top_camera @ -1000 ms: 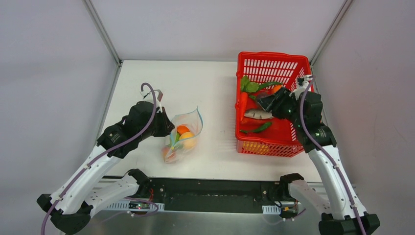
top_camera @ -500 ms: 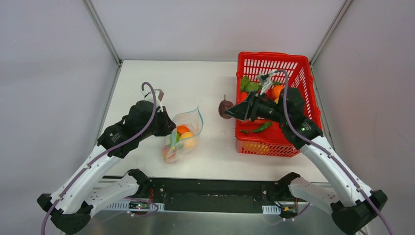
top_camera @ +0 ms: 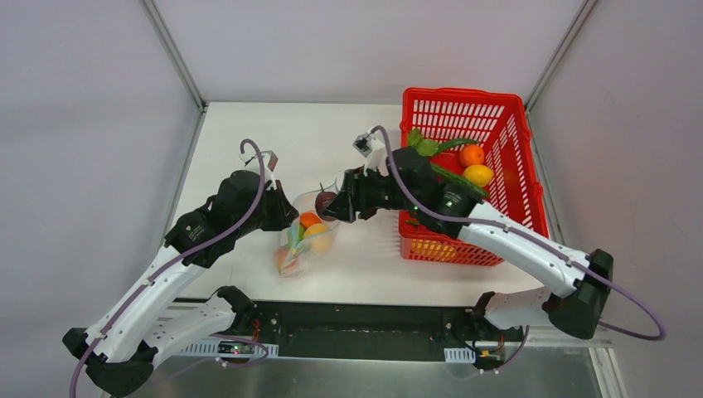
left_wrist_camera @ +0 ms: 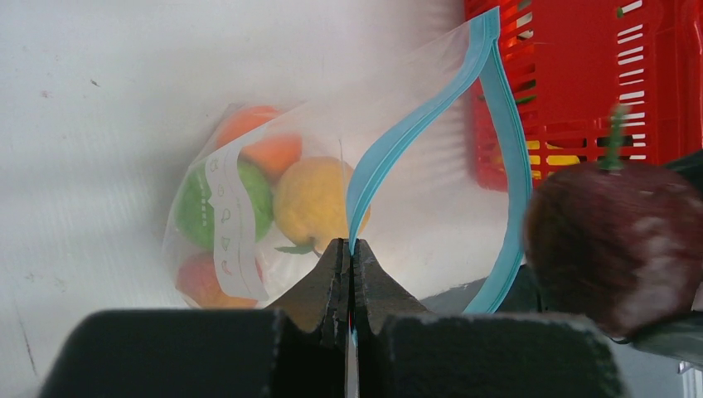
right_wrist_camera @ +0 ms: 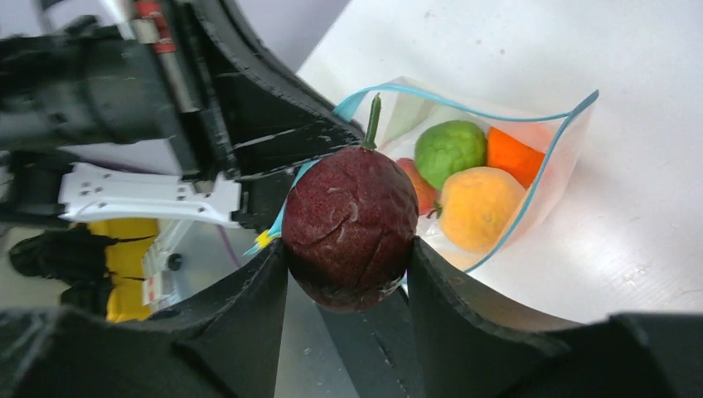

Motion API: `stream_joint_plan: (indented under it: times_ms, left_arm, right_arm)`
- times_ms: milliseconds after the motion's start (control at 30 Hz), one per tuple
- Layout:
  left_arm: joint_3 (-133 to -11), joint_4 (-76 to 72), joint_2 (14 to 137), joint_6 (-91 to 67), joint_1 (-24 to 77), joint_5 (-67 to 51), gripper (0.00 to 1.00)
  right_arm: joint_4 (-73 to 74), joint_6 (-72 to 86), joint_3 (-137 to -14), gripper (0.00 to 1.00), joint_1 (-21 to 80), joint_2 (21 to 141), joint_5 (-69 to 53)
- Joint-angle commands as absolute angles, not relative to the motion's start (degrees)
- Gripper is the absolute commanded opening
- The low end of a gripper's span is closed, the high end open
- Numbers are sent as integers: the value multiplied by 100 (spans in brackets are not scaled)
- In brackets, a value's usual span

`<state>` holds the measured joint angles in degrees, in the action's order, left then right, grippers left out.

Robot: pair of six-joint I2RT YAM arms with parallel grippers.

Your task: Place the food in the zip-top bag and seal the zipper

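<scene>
Teamwork is happening at the bag (left_wrist_camera: 375, 93). Your left gripper (left_wrist_camera: 349, 249) is pinching shut on one lip of the teal zipper (left_wrist_camera: 412, 126), and that's propping the mouth open toward the other arm. Your right gripper (right_wrist_camera: 348, 253) is squeezing a dark purple fruit (right_wrist_camera: 350, 217) from both sides and hanging it right at that mouth, stem pointing toward the back. Yellow, green and orange pieces (left_wrist_camera: 315, 203) are already sitting inside the bag. More food is waiting in the red basket (top_camera: 464, 95), off to the bag's right. I'm guessing you're wanting the fruit past the lip before letting go, or it's rolling out. The zipper isn't sealed yet.
</scene>
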<state>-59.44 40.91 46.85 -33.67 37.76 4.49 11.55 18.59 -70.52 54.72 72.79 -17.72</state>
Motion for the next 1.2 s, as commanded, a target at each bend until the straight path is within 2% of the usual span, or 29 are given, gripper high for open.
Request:
stream_joint_plan:
  times_ms: [0, 133, 267, 433, 533, 600, 767, 1033, 1167]
  left_arm:
    - [-6107, 3976, 4638, -3434, 3727, 375, 0]
    - [-6108, 3998, 4580, -3437, 3727, 408, 0]
    - [-6074, 3999, 4518, -3514, 3727, 524, 0]
    - [-6012, 3937, 4433, -3551, 3727, 602, 0]
    - [-6014, 3939, 4446, -3567, 3727, 603, 0]
    - [-6002, 3940, 4437, -3568, 3727, 598, 0]
    - [-5993, 3946, 4445, -3568, 3727, 639, 0]
    - [-5996, 3947, 4482, -3558, 3727, 627, 0]
    - [-5986, 3938, 4483, -3560, 3727, 623, 0]
  right_arm:
    - [1552, 1516, -7587, 52, 5815, 7684, -488]
    - [1734, 1519, -7720, 54, 5926, 7956, -98]
    - [1704, 1521, -7764, 56, 6005, 8059, -448]
    - [1701, 1415, -7816, 66, 6066, 8108, -1175]
    - [1729, 1379, -7801, 74, 6073, 8053, -1243]
    - [1741, 1354, -7768, 76, 6075, 7964, -1165]
    - [1413, 1372, -7409, 76, 6074, 7420, -719]
    - [1120, 1350, -6731, 76, 6058, 6448, 804]
    - [1100, 1524, -6494, 80, 6045, 6138, 1529]
